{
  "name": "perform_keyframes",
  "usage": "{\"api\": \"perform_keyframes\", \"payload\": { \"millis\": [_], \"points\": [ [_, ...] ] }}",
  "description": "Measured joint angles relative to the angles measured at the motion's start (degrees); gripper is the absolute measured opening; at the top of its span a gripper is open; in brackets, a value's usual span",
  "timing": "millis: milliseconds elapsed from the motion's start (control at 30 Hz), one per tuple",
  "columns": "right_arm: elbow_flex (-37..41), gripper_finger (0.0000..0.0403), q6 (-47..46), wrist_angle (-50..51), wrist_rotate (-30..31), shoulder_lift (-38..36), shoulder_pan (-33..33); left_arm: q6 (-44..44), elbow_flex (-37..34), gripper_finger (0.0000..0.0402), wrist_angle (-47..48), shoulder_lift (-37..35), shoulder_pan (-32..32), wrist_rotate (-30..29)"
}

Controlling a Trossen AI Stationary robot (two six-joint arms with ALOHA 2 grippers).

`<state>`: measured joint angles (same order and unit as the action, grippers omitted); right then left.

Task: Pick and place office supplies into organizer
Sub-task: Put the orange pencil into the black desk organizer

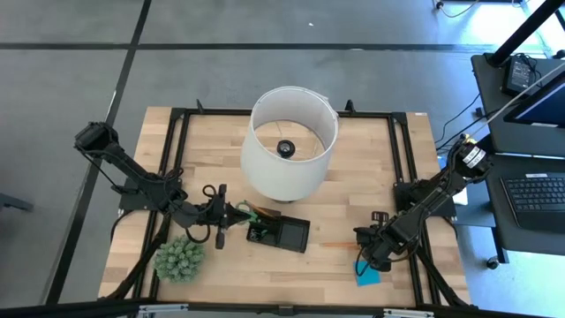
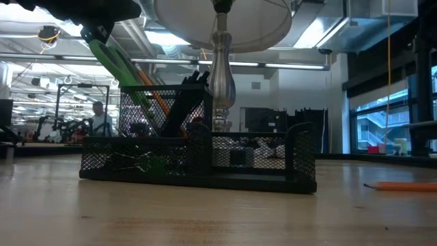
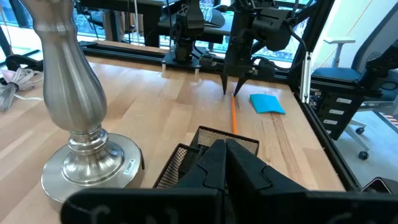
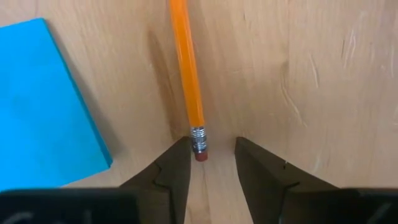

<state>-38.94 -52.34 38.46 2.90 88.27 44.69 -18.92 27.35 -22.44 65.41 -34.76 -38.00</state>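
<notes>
An orange pencil (image 4: pixel 186 68) lies flat on the wooden table beside a blue sticky-note pad (image 4: pixel 43 106). My right gripper (image 4: pixel 208 165) points down over the pencil's eraser end, open, one finger on each side of it. The black mesh organizer (image 1: pixel 281 231) stands near the table's middle. Green-handled scissors (image 2: pixel 119 65) and an orange pencil (image 2: pixel 156 99) lean in its tall compartment. My left gripper (image 3: pixel 225 163) is shut just left of the organizer. In the low view it shows at the scissors' upper end. My right gripper comes from above with a finger on each side of the pencil's eraser end (image 4: pixel 199 151). One finger (image 4: pixel 173 171) is close against the eraser and the other stands apart; whether it touches, I cannot tell. The pencil lies flat on the table. My left gripper is at the scissors' upper end (image 2: pixel 102 42); whether it touches them, I cannot tell.
A lamp with a big white shade (image 1: pixel 291 141) and a silver base (image 3: pixel 81 124) stands just behind the organizer. A spiky green plant ball (image 1: pixel 179 259) sits at the near left. A black frame (image 1: pixel 402 141) runs round the tabletop.
</notes>
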Motion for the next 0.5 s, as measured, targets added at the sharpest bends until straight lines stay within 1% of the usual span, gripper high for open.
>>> {"api": "perform_keyframes", "payload": {
  "millis": [100,400,500],
  "points": [
    [0.00,0.0111,-1.21,-0.01,0.16,0.00,0.00,0.01,0.00,0.0004,0.00,0.00,0.01,0.00],
    [0.00,0.0024,-1.41,-0.60,0.92,0.02,-0.06,0.02,0.00,0.0001,0.00,0.00,0.02,0.00],
    [-0.02,0.0011,-1.40,-0.68,0.92,0.02,-0.07,0.04,0.00,0.0002,0.00,0.00,0.00,0.02]
  ]
}}
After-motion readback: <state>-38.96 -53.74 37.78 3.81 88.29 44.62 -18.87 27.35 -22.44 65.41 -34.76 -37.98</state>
